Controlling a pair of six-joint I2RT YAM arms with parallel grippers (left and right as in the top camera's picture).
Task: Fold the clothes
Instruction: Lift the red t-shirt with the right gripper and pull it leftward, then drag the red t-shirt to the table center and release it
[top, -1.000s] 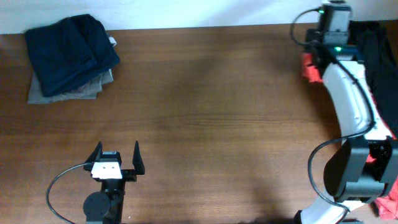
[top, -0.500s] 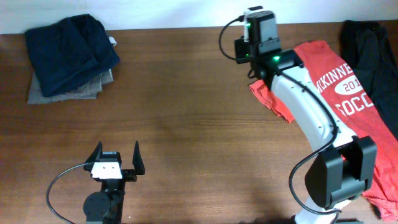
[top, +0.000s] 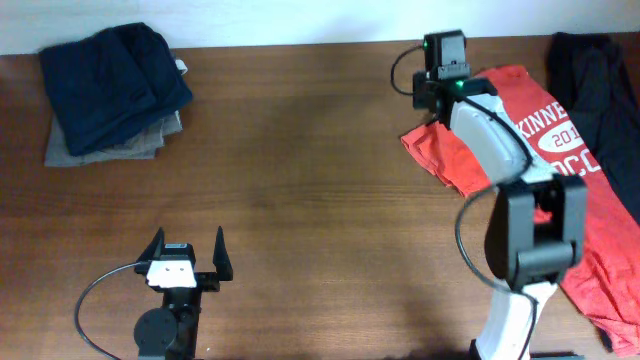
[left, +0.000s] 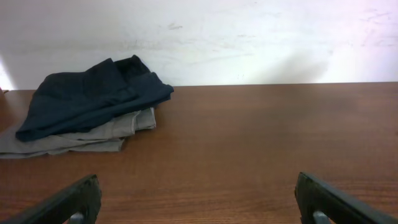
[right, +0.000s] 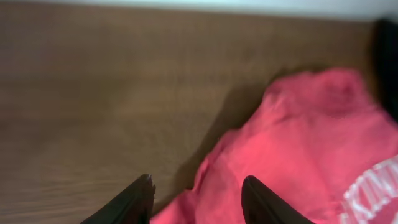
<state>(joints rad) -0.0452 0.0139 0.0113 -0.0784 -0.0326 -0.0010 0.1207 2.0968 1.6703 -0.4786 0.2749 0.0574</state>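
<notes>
The red-orange T-shirt (top: 590, 220) with white lettering lies spread on the right side of the table, its left edge bunched near the back. It also shows in the right wrist view (right: 311, 137). My right gripper (top: 433, 108) hovers over that bunched edge; in the right wrist view its fingers (right: 198, 190) are open, with cloth below and between them but not pinched. My left gripper (top: 187, 245) is open and empty near the front left, as the left wrist view (left: 199, 199) also shows.
A folded stack with a navy garment (top: 115, 80) on grey ones (top: 110, 148) sits at the back left, also in the left wrist view (left: 93, 99). A dark garment (top: 600, 80) lies at the back right corner. Bare wooden table (top: 300, 200) lies between.
My right arm swept left from the back right corner, pulling the red shirt onto the table, then drew back slightly right. The shirt now lies flatter. The left arm has not moved.
</notes>
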